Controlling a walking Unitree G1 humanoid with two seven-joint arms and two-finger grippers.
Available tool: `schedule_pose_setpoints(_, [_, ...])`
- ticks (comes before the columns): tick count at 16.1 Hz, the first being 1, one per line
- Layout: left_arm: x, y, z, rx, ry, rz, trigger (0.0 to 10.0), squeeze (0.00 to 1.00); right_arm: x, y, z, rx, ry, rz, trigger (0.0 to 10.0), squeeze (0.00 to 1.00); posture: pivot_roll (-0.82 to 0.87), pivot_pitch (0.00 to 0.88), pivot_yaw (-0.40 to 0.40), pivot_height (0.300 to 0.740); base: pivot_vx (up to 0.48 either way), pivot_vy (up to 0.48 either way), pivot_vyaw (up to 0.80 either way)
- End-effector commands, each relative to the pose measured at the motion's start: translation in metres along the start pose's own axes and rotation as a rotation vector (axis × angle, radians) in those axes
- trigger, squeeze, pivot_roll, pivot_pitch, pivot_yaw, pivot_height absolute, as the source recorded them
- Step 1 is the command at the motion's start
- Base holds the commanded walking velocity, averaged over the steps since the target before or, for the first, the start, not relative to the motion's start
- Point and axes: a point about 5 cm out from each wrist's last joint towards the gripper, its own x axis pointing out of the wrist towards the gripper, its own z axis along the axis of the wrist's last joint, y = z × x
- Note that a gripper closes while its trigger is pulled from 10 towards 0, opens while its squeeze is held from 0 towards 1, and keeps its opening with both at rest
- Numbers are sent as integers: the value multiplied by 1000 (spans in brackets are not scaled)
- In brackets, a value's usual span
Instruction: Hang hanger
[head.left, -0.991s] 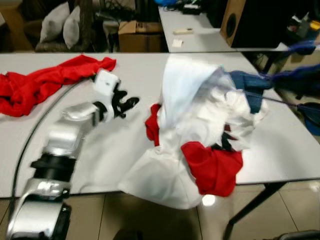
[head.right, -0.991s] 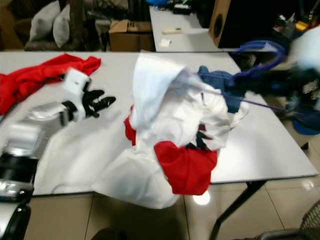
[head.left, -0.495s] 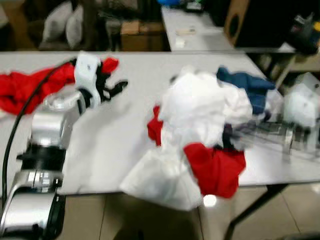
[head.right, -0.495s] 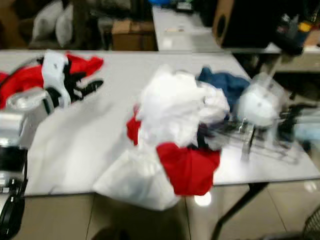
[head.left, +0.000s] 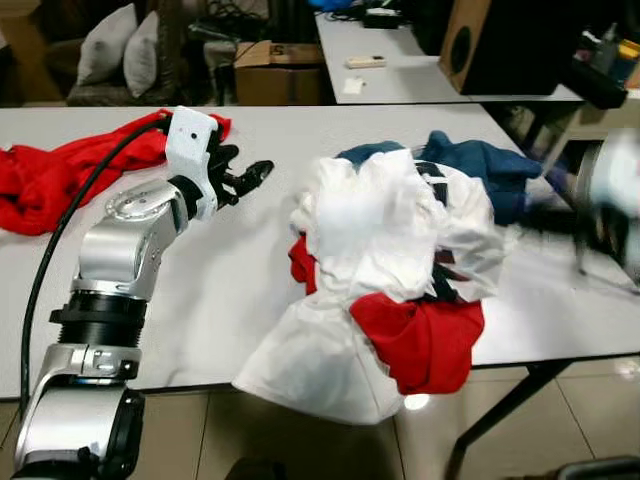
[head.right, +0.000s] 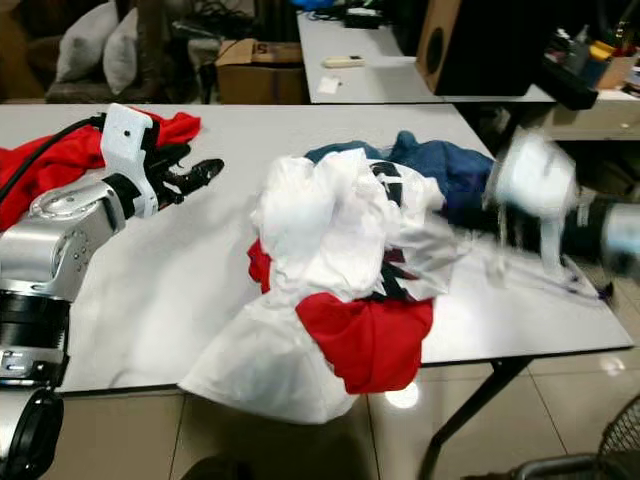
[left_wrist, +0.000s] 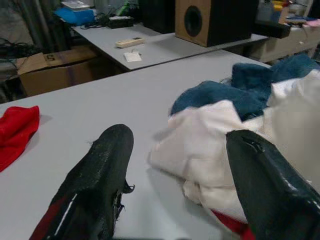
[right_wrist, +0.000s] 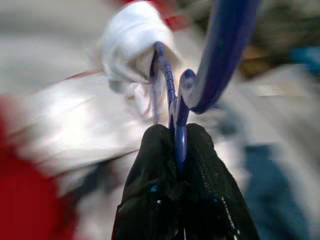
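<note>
My right gripper (right_wrist: 177, 145) is shut on a blue hanger (right_wrist: 172, 95), pinching its thin stem; the curved hook (right_wrist: 225, 50) rises past the fingers and white cloth (right_wrist: 130, 55) bunches on the hanger's far end. In the eye views the right arm (head.right: 545, 195) is a blur over the table's right side, beside a pile of white, red and blue clothes (head.left: 395, 260). My left gripper (head.left: 250, 173) is open above the table, left of the pile, with nothing between its fingers (left_wrist: 107, 165).
A red garment (head.left: 60, 175) lies at the far left of the white table (head.left: 230, 290). Behind stand a second table (head.left: 400, 75), a cardboard box (head.left: 275, 65), a speaker (head.left: 500, 40) and cushions (head.left: 120, 50). Tiled floor lies below the near edge.
The white garment that was lifted high has dropped back onto the pile. My right arm has come down over the table's right side. The left gripper has risen toward the red garment.
</note>
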Motion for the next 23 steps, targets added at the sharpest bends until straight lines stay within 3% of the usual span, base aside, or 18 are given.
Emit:
schedule_pose_setpoints(1, [0,5,3,5,-10,47,10000,0,-7,-24,4,30,-14,-212,10000,0,8,0,12,740,0,0,0])
schedule_pose_setpoints(2, [0,7,2,-1,-10,69,10000,0,-6,-25,8,109,-69,-221,10000,0,8,0,12,740,0,0,0])
schedule_pose_setpoints(3, [0,7,2,-1,-9,72,10000,0,-4,-13,8,124,-82,-139,10000,0,12,0,9,740,0,0,0])
schedule_pose_setpoints(4, [-1,3,-1,-3,-4,56,10000,0,-1,11,6,76,-76,-7,10000,0,13,0,10,740,0,0,0])
schedule_pose_setpoints(7, [-3,-5,-11,20,8,75,10000,0,5,29,-2,171,-44,31,10000,0,14,0,11,740,0,0,0])
schedule_pose_setpoints(9, [-5,-9,-14,23,16,71,10000,0,1,53,-6,195,0,176,10000,0,14,0,15,740,0,0,0])
schedule_pose_setpoints(10, [-6,-10,-17,22,27,67,10000,0,-6,72,-3,182,-20,309,10000,0,15,0,16,740,0,0,0])
schedule_pose_setpoints(13, [-11,-11,-18,12,31,61,10000,0,-10,67,1,242,-73,244,10000,0,12,0,25,740,0,0,0])
schedule_pose_setpoints(15, [-15,-9,-19,29,26,97,10000,0,-11,61,3,266,-103,126,10000,0,14,0,25,740,0,0,0])
schedule_pose_setpoints(17, [-21,-14,-19,60,-8,129,10000,0,-4,40,-6,343,-131,-199,10000,0,17,0,21,740,0,0,0])
schedule_pose_setpoints(18, [-23,-19,-20,100,-10,134,10000,0,1,38,-13,406,-135,-347,10000,0,22,0,19,740,0,0,0])
schedule_pose_setpoints(20, [-25,-25,-22,122,-30,147,10000,0,11,51,-25,474,-120,-512,10000,0,22,0,26,740,0,0,0])
schedule_pose_setpoints(23, [-26,-28,-31,122,-3,163,10000,0,30,77,-24,589,-154,-543,10000,0,12,0,41,740,0,321,0])
